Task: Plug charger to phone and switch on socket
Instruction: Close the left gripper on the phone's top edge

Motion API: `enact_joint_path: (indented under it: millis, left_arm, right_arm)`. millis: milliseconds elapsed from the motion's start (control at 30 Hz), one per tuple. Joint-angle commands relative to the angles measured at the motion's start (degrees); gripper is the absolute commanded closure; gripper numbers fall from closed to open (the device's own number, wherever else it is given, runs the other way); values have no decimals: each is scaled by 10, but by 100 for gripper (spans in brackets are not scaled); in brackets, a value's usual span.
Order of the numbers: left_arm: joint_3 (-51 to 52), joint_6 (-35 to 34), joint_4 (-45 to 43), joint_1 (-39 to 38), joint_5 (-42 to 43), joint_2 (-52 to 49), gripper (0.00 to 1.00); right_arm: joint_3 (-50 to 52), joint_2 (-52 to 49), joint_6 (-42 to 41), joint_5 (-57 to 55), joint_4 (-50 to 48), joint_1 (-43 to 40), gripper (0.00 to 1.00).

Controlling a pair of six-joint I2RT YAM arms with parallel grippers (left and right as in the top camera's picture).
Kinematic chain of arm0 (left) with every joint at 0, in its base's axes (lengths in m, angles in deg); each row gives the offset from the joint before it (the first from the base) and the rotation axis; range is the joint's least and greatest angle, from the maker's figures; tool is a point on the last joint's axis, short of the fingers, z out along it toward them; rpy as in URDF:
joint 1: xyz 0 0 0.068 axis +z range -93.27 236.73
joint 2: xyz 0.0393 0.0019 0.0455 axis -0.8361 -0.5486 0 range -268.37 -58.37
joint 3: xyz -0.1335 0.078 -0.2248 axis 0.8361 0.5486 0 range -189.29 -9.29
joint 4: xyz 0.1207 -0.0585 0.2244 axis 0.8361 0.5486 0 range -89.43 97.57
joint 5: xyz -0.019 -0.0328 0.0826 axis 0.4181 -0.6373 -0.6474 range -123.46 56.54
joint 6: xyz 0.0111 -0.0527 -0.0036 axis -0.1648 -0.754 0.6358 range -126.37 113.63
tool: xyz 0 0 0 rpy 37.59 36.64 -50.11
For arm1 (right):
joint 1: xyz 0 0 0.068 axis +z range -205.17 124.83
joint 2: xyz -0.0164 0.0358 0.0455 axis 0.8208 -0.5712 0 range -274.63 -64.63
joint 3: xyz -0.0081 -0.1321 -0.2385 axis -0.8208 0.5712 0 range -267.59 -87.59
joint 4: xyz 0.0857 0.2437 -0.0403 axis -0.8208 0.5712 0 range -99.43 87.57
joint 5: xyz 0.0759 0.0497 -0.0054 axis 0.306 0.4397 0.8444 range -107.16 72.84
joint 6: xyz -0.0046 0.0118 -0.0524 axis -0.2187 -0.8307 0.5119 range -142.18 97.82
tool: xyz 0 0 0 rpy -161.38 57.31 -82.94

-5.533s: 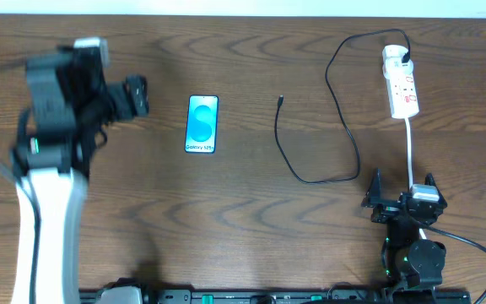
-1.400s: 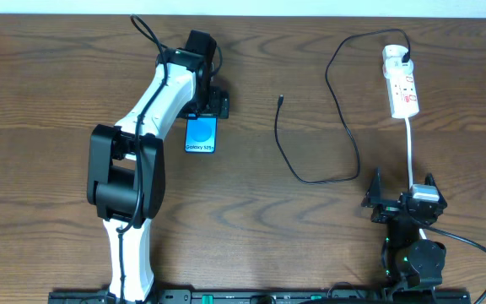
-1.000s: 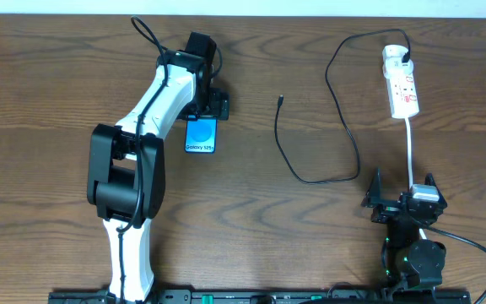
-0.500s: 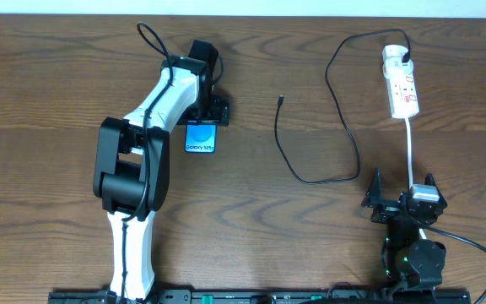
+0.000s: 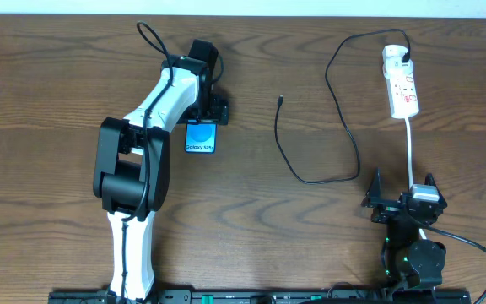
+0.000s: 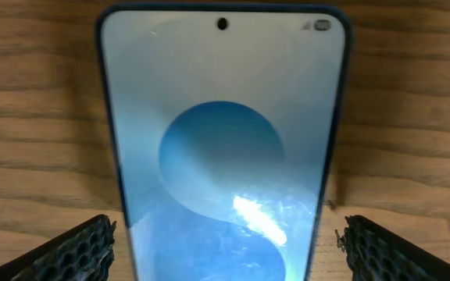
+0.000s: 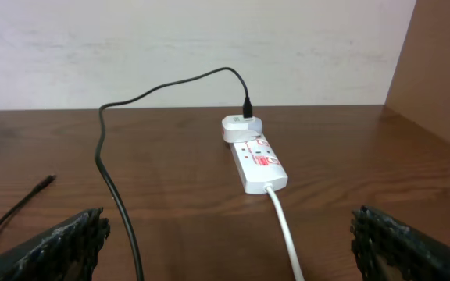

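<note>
Barely started: the charger (image 5: 319, 181) looks plugged into the socket (image 5: 402, 89) far right, but its tip lies loose, well apart from the phone (image 5: 200, 138). Left gripper (image 5: 206, 108) hangs over the phone's top end, jaws wide apart and empty, right gripper (image 5: 403, 190) parked wide too near the front edge; plenty of bare table (image 5: 57, 84) between phone and tip

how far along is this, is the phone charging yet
Not yet. Done: the charger looks plugged into the socket at its far end. In hand: the left gripper hangs open over the phone, a finger either side, not gripping. Left: the connector tip lies on the table, apart from the phone, and the right gripper sits open, well short of the socket.
</note>
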Motion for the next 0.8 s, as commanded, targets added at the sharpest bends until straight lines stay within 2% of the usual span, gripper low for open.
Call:
enact_joint_path:
  millis: [0, 767]
  left_arm:
    - [4, -7, 0, 1, -24, -4, 6]
    - [5, -5, -5, 1, -24, -4, 6]
  right_arm:
    - [1, 3, 0, -3, 2, -3, 1]
    - [1, 3, 0, -3, 2, -3, 1]
